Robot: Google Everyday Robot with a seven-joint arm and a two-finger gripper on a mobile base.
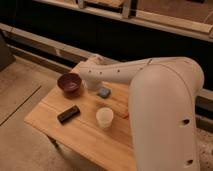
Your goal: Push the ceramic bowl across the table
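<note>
In the camera view, the arm (pixel 122 72) is seen rising from a bulky white segment that fills the lower right of the frame. From there it is stretched leftward, nearly level, above the far half of the desk (pixel 52 107). A row of small dark holes is visible along the forearm link. The wrist end is turned downward, and the pincer (pixel 91 84) is located beneath it, low over the desk top near the far edge. The pincer is largely masked by the wrist housing, so it cannot be told whether it is released or clenched. The ceramic bowl (pixel 69 82) is placed upright at the far left corner of the desk, just beside the pincer on its left. Contact between the two cannot be confirmed. A small blue-grey object (pixel 103 92) is found just to the right of the pincer, under the forearm. A black block (pixel 68 114) is laid flat in front of the bowl, well apart from it. A pale cup (pixel 104 118) is stood upright near the middle of the desk, to the right of the block. The desk is set on a grey floor (pixel 20 95).
</note>
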